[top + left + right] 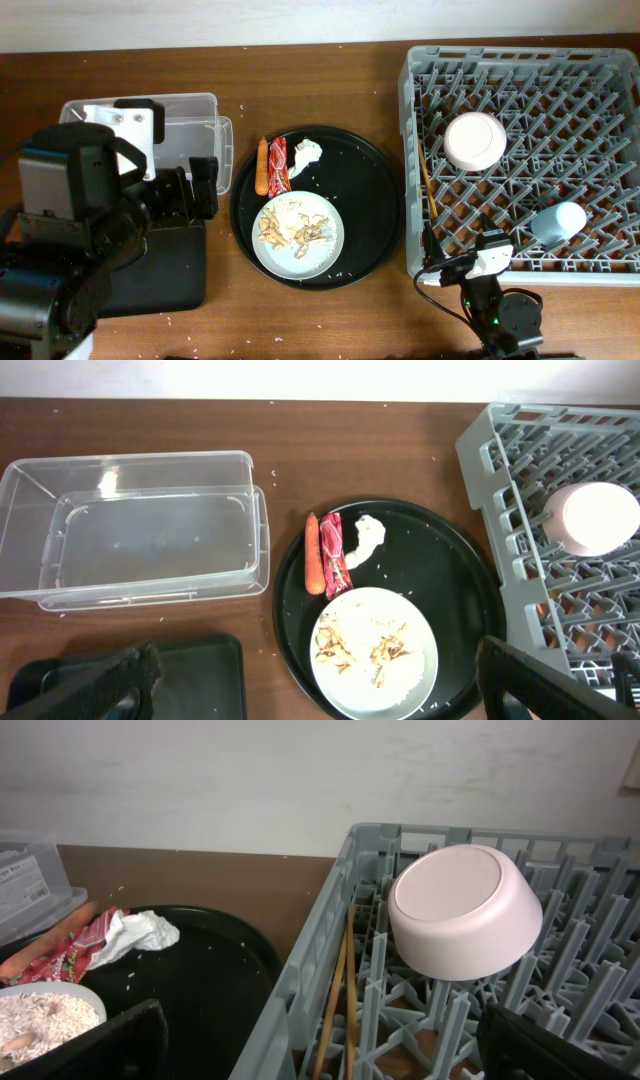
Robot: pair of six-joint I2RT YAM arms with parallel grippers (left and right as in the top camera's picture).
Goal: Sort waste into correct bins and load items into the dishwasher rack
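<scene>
The desk is brown wood with a few white crumbs on it, and behind it stands a plain white wall. In the middle lies the large round black tray. On it the orange carrot and the red wrapper lie side by side, and the crumpled white tissue is just beside them. The pale round plate with the beige food scraps is at the near edge of that tray.

At the left is the clear plastic tub, with nothing visible inside. The shallow black tray is in front of it, partly under the left arm.

At the right is the grey dishwasher rack. It holds the white bowl turned upside down, the light-blue cup, and the chopsticks along its left wall.

The left gripper is wide open and holds nothing. The right gripper is also wide open and holds nothing.
</scene>
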